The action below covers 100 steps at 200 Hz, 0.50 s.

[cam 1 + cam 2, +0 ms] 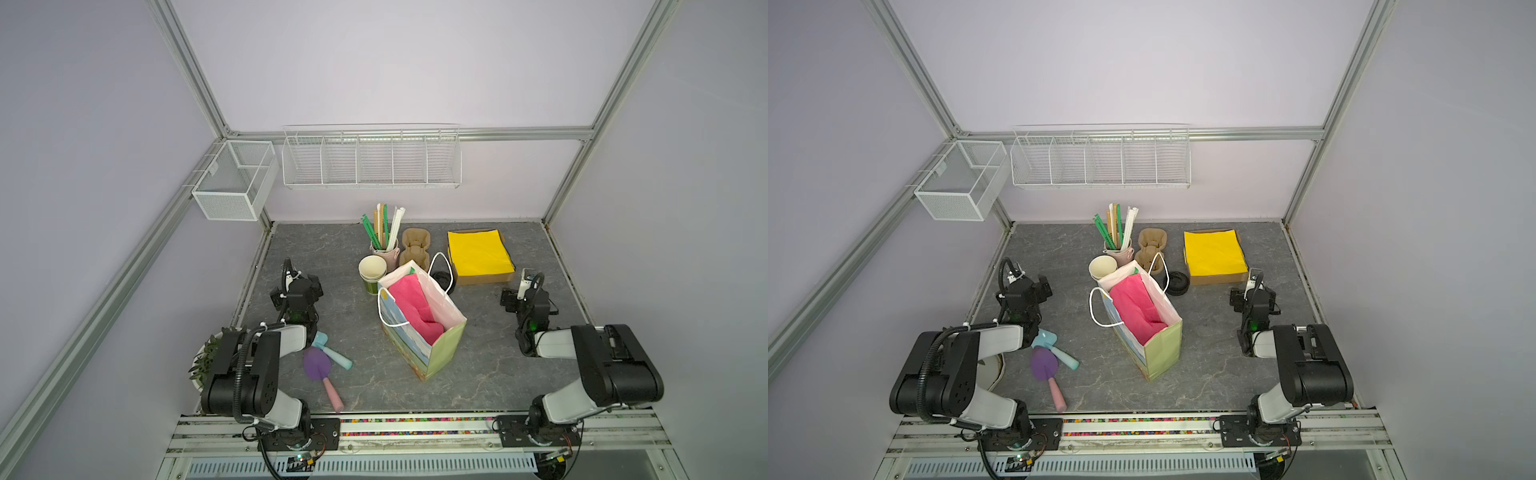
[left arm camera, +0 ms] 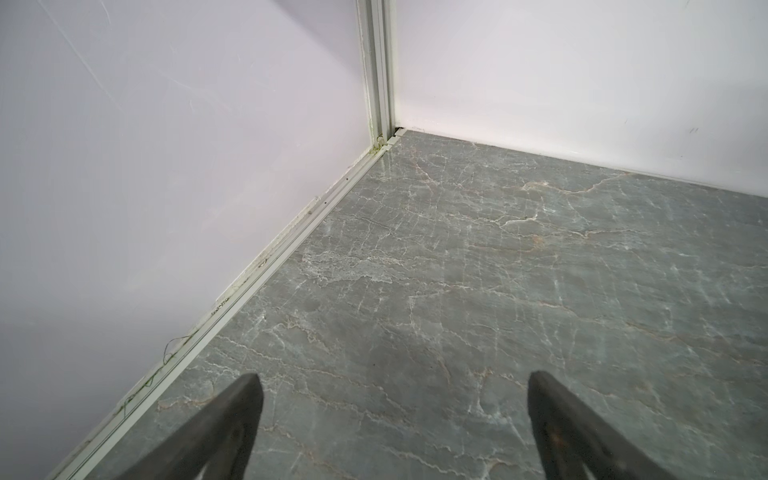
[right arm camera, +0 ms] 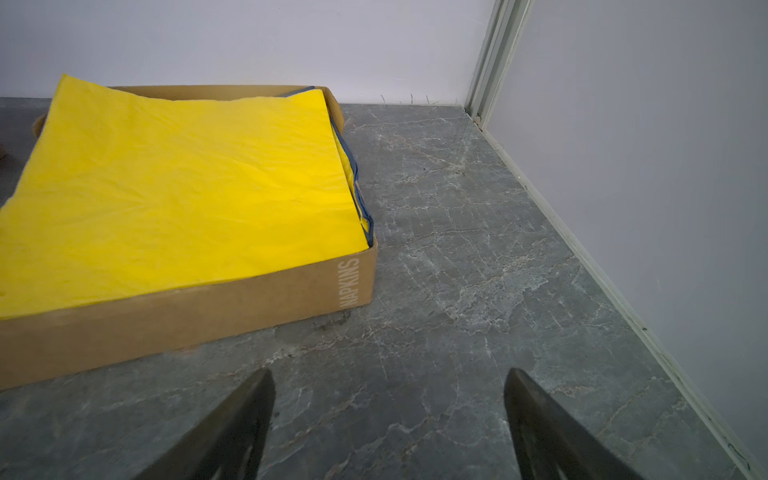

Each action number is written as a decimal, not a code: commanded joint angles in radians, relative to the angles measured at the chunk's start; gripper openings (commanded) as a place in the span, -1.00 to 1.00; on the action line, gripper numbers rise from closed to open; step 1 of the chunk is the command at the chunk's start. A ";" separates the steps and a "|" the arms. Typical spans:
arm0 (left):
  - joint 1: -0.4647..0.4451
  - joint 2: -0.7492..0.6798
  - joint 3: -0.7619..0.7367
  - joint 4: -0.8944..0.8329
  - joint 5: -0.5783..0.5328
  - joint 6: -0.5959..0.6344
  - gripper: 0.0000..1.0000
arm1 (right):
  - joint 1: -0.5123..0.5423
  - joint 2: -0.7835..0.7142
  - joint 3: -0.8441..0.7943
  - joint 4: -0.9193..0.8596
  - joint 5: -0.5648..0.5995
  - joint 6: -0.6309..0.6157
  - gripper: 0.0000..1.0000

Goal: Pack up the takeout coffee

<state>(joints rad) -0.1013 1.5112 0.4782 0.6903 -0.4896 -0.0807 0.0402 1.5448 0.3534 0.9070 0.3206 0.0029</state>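
The grey marble-look bench was boxed in by pale lilac walls. The left end effector and right end effector both hung wide open over bare stone, holding nothing. Couldn't tell where the takeout coffee was, since pink tissue stuffed the paper bag and hid its inside.

I'm working remotely in a lab robot cell: aluminium frame posts, blank lilac wall panels, left arm and right arm bolted to a front rail, and a napkin box and paper cups staged on a marble-look tabletop.
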 commanded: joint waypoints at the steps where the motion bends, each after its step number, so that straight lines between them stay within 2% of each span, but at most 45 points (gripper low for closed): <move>1: -0.008 0.006 -0.004 0.049 -0.008 0.022 0.99 | 0.001 -0.009 0.006 0.023 -0.006 -0.005 0.78; 27: -0.009 0.003 -0.020 0.074 0.010 0.029 0.99 | 0.000 -0.009 0.006 0.022 -0.006 -0.004 0.78; 33: -0.008 -0.003 -0.038 0.086 0.063 0.035 0.99 | 0.000 -0.008 0.006 0.022 -0.006 -0.005 0.78; 42: 0.012 0.013 -0.060 0.123 0.222 0.074 0.96 | 0.000 -0.009 0.006 0.022 -0.007 -0.004 0.78; 50: 0.029 0.040 -0.083 0.205 0.274 0.083 0.96 | 0.000 -0.009 0.006 0.022 -0.006 -0.005 0.78; 73: 0.032 0.021 -0.062 0.134 0.270 0.079 0.96 | 0.000 -0.009 0.006 0.021 -0.007 -0.006 0.78; 100: 0.032 0.039 -0.087 0.215 0.266 0.081 0.96 | 0.000 -0.009 0.005 0.021 -0.006 -0.005 0.78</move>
<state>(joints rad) -0.0738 1.5398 0.4103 0.8116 -0.2680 -0.0292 0.0402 1.5448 0.3534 0.9073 0.3199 0.0029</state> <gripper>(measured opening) 0.982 0.889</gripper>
